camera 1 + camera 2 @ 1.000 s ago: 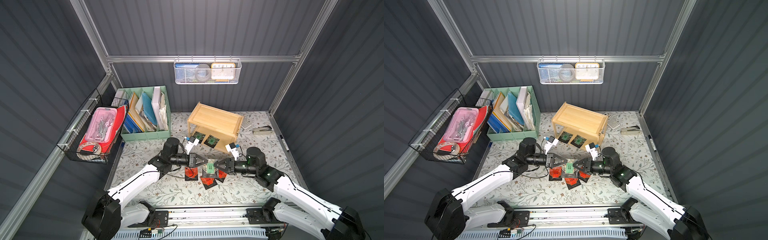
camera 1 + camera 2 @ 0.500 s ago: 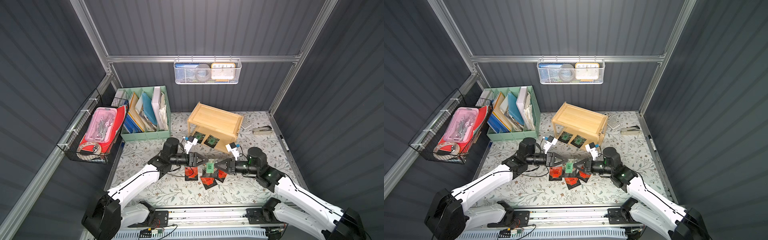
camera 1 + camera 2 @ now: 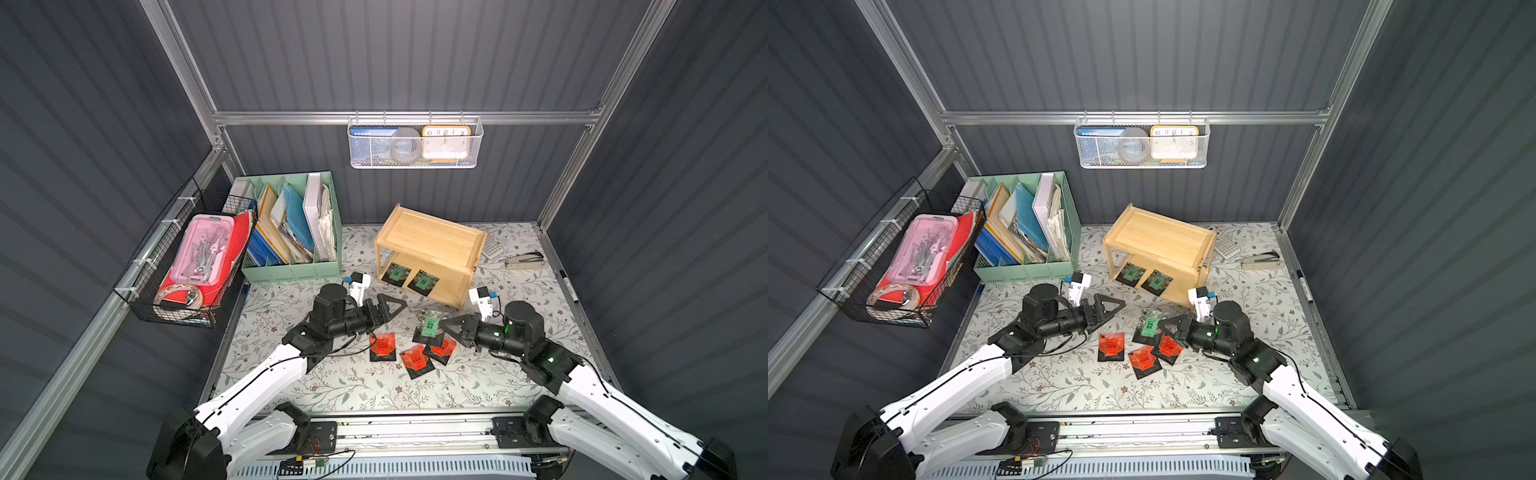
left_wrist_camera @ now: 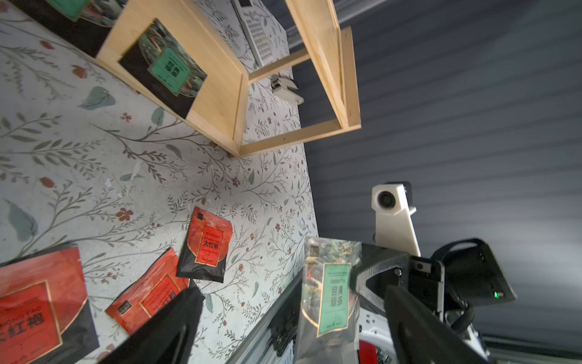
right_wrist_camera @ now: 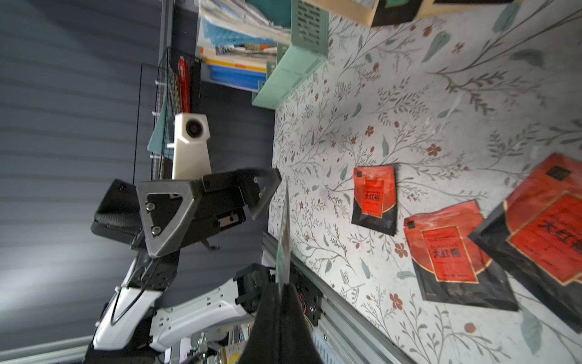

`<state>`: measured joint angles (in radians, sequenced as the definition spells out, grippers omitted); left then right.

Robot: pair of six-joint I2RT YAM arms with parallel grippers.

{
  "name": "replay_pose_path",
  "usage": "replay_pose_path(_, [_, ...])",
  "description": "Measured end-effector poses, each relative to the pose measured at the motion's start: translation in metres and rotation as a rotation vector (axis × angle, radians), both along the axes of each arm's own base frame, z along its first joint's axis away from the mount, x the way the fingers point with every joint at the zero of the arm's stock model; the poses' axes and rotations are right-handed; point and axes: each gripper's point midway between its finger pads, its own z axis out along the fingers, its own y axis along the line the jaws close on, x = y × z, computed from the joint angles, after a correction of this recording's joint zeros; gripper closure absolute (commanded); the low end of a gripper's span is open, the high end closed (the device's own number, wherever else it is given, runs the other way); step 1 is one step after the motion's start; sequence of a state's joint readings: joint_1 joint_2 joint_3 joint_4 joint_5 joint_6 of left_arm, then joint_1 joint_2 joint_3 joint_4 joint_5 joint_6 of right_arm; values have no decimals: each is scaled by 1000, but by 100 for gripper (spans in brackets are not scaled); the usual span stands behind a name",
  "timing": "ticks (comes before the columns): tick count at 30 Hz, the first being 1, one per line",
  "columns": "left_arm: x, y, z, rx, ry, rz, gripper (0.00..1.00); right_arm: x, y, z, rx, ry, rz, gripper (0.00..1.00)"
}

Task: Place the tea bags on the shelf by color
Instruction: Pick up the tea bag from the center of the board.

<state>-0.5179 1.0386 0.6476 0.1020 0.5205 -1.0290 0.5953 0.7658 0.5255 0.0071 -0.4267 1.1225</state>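
A green-label tea bag (image 3: 430,324) (image 3: 1148,325) hangs upright above the floral mat, pinched at one edge by my shut right gripper (image 3: 444,325) (image 5: 280,288). In the left wrist view this tea bag (image 4: 333,296) stands between the spread fingers of my open left gripper (image 4: 293,293) and touches neither. In both top views the left gripper (image 3: 395,309) is just left of the bag. Three red tea bags (image 3: 382,347) (image 3: 417,360) (image 3: 440,349) lie flat on the mat below. The wooden shelf (image 3: 430,245) holds two green tea bags (image 3: 397,273) (image 3: 423,281) on its lower tier.
A mint-green file organizer (image 3: 291,266) stands left of the shelf. A wire basket (image 3: 187,266) hangs on the left wall and a mesh basket with a clock (image 3: 415,143) on the back wall. A calculator (image 3: 492,249), a stapler (image 3: 523,262) and a pen (image 3: 567,282) lie at the right.
My left gripper opened, let go of the green tea bag and drew back a little to the left. My right gripper closed on the bag and now holds it alone.
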Motion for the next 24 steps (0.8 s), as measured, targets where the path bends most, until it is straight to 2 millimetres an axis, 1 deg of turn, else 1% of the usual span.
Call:
replay_pose_path(4, [6,9,10,-52,38,96,1,10,-13,5,28,10,-119,100])
replay_pose_path(8, [10,14,20,-120,69,164,0,21,-24,3,52,37,-232,100])
replay_pose_path(12, [13,20,22,-175,107,230,0,27,-27,3,81,56,-306,100])
replay_pose_path(15, [14,22,23,-209,131,260,2,33,-25,4,104,66,-345,100])
replay_pose_path(18, [15,15,23,-230,148,263,6,38,-21,3,123,79,-373,100])
replay_pose_path(21, [12,1,21,-244,165,241,11,43,-16,1,136,90,-388,100])
replay_pose_path(24, [9,-16,11,-238,192,211,16,46,-12,-3,139,101,-399,100])
